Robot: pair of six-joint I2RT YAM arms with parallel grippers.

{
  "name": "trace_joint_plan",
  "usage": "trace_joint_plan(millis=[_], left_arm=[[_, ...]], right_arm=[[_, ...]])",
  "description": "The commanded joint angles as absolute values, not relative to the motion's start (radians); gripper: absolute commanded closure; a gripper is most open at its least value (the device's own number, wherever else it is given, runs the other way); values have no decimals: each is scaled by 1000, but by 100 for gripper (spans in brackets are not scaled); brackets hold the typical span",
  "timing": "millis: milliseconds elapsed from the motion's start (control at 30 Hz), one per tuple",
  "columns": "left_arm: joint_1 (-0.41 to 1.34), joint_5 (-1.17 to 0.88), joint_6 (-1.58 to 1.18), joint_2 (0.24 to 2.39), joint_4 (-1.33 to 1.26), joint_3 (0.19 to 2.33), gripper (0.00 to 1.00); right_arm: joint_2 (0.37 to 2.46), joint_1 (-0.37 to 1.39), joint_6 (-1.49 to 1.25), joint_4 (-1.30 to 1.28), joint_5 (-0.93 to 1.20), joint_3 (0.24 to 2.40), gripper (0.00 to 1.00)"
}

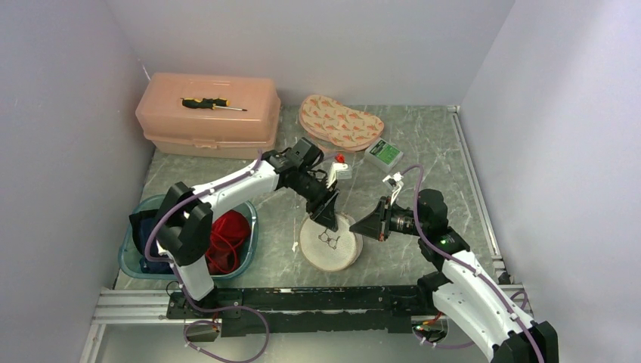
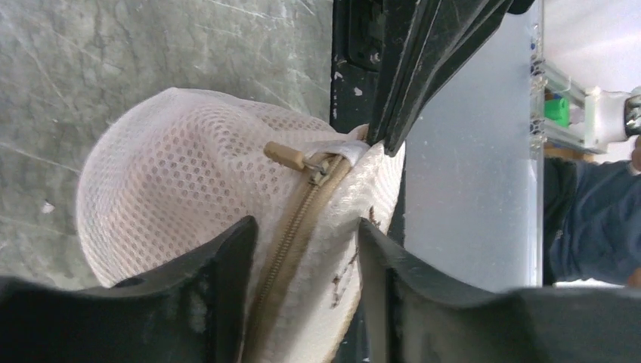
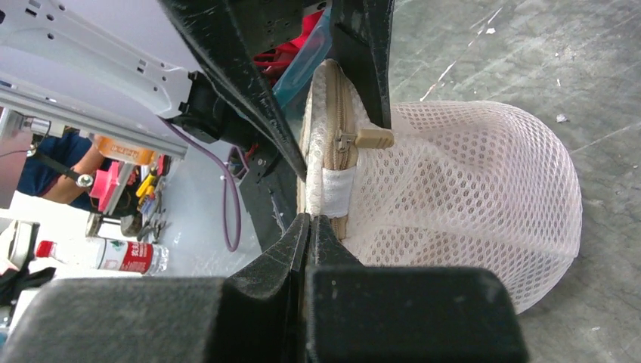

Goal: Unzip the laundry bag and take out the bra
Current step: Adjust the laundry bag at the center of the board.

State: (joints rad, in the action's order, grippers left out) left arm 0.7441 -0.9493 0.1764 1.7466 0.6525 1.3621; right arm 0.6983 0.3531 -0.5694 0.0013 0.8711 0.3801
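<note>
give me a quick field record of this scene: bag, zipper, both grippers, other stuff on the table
laundry bag: white mesh, domed, mid-table
zipper pull: tan, at the seam's end by a white tab; zipper looks shut
left gripper: open, fingers straddling the zipper seam
right gripper: shut on the bag's edge below the tab
red garment: thin straps, likely the bra, in the teal basin
far side: peach plastic box with a screwdriver on top, patterned pouch
</note>
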Motion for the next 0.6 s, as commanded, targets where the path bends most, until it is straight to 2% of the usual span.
trace_joint_plan(millis=[0, 100, 133, 167, 233, 367, 467, 567], left_arm=[[745, -1014, 202, 1764, 674, 1401, 60], [745, -1028, 173, 1755, 645, 1396, 92], [745, -1024, 153, 1742, 620, 1389, 96], [744, -1013, 118, 1720, 588, 1377, 97], [742, -974, 18, 1676, 505, 1349, 97], [722, -804, -270, 1556, 285, 1256, 97], [720, -641, -468, 1481, 154, 1195, 97], [720, -487, -705, 1401, -41, 1093, 97]], right_arm=[[677, 360, -573, 45, 891, 392, 100], [666, 360, -575, 28, 879, 402, 100], [660, 360, -575, 11, 866, 407, 96], [652, 360, -575, -7, 848, 416, 83], [634, 361, -579, -51, 818, 440, 50], [554, 360, -590, -138, 686, 507, 8], [488, 362, -613, -177, 580, 552, 0], [429, 361, -672, -198, 461, 576, 0]])
